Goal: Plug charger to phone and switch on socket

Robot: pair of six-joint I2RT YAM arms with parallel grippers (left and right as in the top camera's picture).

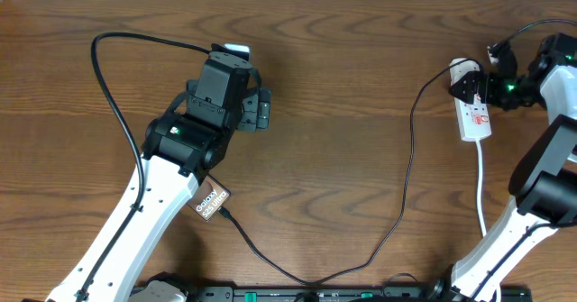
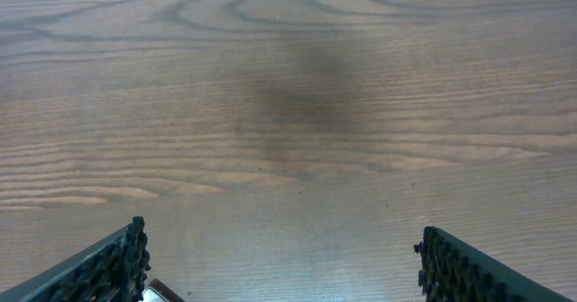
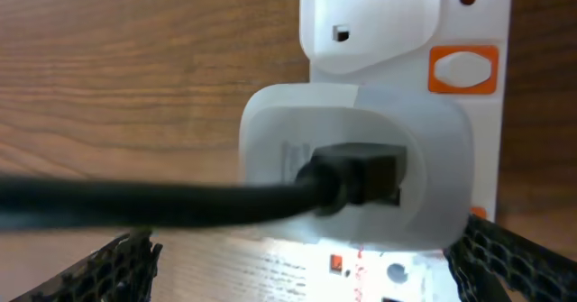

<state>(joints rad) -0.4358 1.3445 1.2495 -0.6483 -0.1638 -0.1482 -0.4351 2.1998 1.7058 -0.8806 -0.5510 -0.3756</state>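
Note:
The phone [image 1: 213, 200] lies on the table, mostly hidden under my left arm, with its "Galaxy" print showing. The charger cable [image 1: 397, 221] runs from the phone's lower right edge, where its tip [image 1: 226, 214] touches it, round to the white plug [image 1: 462, 68] on the socket strip [image 1: 475, 122]. My left gripper [image 1: 236, 54] is open over bare wood, far beyond the phone [image 2: 279, 266]. My right gripper [image 1: 475, 87] is open right above the socket [image 3: 315, 270]. It looks down on the plug [image 3: 270, 122], the cable [image 3: 135, 203] and an orange switch [image 3: 462, 70].
A second black cable [image 1: 101, 68] loops over the table left of my left arm. The socket's white cord [image 1: 480, 185] trails towards the front edge beside my right arm. A small light corner [image 2: 155, 292] shows by my left finger; I cannot tell what it is.

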